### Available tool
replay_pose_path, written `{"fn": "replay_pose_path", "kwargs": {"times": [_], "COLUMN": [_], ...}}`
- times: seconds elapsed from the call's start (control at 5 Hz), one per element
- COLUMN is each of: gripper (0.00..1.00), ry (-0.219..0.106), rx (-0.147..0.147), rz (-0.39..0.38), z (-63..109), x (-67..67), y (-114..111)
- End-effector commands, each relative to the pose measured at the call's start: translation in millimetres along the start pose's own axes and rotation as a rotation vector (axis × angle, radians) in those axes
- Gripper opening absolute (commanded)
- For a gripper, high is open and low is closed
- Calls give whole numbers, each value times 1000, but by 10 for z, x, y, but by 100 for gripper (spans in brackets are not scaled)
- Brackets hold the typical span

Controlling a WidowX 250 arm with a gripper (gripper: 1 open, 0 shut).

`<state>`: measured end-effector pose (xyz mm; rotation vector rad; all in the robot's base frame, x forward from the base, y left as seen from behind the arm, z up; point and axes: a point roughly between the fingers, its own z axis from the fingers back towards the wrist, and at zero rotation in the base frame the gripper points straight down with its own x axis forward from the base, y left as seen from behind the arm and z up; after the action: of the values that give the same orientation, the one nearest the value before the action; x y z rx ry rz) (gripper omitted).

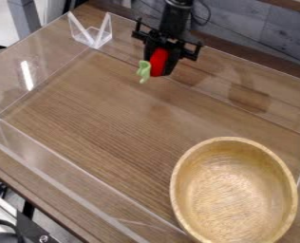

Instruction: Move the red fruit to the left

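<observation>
The red fruit (160,61) is a small bright red toy with a green leafy cap (143,70) sticking out to its lower left. It hangs between the black fingers of my gripper (164,62), which points down near the far edge of the wooden table (127,133). The gripper is shut on the fruit, holding it above the wood, left of the table's middle. The fruit does not touch the surface.
A large wooden bowl (234,194) sits at the near right corner. Clear acrylic walls (39,66) ring the table, with a clear bracket (92,33) at the far left corner. A dark wall runs behind.
</observation>
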<state>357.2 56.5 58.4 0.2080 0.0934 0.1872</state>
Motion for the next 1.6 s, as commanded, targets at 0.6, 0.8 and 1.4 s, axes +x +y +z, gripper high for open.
{"fn": "replay_pose_path", "kwargs": {"times": [0.6, 0.8, 1.4], "gripper": [0, 0, 0], "ry": [-23, -23, -25], "rx": [1, -4, -19], "rz": [52, 58, 90], "z": [-204, -171, 23], "x": [114, 63, -65], "y": [-122, -223, -347]}}
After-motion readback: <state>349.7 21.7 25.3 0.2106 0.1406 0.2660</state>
